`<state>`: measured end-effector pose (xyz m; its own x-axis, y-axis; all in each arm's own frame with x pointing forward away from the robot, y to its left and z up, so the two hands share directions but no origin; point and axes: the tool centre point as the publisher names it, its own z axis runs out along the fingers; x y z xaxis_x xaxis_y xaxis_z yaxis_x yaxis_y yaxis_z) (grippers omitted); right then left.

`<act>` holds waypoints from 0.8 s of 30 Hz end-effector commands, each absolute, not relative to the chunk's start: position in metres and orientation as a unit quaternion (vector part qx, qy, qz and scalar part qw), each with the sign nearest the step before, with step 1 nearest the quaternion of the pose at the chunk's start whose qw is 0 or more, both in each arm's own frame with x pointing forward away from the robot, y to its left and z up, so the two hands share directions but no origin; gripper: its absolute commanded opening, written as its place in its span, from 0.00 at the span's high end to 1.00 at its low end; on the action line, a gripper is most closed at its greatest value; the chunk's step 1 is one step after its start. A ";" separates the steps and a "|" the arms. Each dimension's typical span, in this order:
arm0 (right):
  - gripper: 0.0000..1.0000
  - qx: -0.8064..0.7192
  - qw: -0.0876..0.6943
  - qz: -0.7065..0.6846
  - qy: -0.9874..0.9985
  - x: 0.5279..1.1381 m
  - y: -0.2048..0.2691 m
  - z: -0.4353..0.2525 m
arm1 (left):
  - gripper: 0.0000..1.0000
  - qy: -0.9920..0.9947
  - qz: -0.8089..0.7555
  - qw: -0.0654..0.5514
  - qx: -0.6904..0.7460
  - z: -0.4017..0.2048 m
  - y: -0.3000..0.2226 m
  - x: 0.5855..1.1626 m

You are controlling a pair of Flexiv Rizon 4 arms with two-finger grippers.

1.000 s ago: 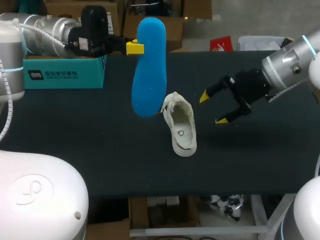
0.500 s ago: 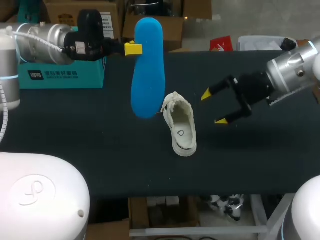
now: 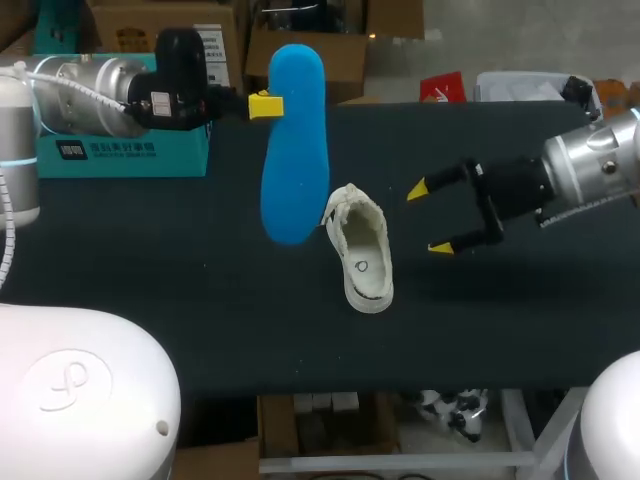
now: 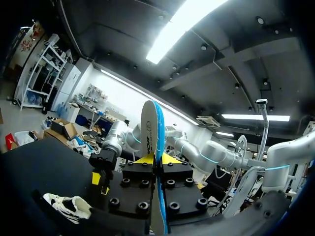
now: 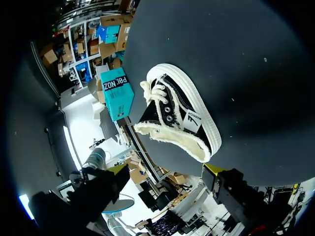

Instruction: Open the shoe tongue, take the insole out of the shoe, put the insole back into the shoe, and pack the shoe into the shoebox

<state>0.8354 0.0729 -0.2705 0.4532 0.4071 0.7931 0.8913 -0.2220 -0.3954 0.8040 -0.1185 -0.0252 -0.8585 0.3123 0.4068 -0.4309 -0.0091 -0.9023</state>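
Just one shoe (image 3: 362, 262), one insole (image 3: 293, 150)

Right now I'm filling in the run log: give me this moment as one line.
left gripper: shut on blue insole, upright | right gripper: open, beside sneaker | sneaker: on table, insole out | teal shoebox: table's left

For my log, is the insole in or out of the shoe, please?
Out; the left gripper holds the insole up beside the shoe.
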 end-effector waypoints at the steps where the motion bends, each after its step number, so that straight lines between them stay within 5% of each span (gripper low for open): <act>1: 0.00 -0.731 0.438 -0.277 -0.443 0.835 0.073 -0.270 | 1.00 -0.651 0.710 0.264 0.044 -0.027 -0.119 0.806; 13: 0.00 -0.731 0.438 -0.277 -0.443 0.835 0.073 -0.270 | 1.00 -0.651 0.710 0.264 0.044 -0.027 -0.119 0.806; 24: 0.00 -0.780 0.477 -0.227 -0.336 0.852 0.100 -0.271 | 1.00 -0.703 0.693 0.147 -0.059 -0.075 -0.140 0.806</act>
<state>0.8482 0.0902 -0.2684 0.6524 0.3106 0.6913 0.7570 -0.3086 -0.5759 0.8023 -0.1368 -0.0711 -0.9501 0.2761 0.1451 -0.1395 0.0397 -0.9894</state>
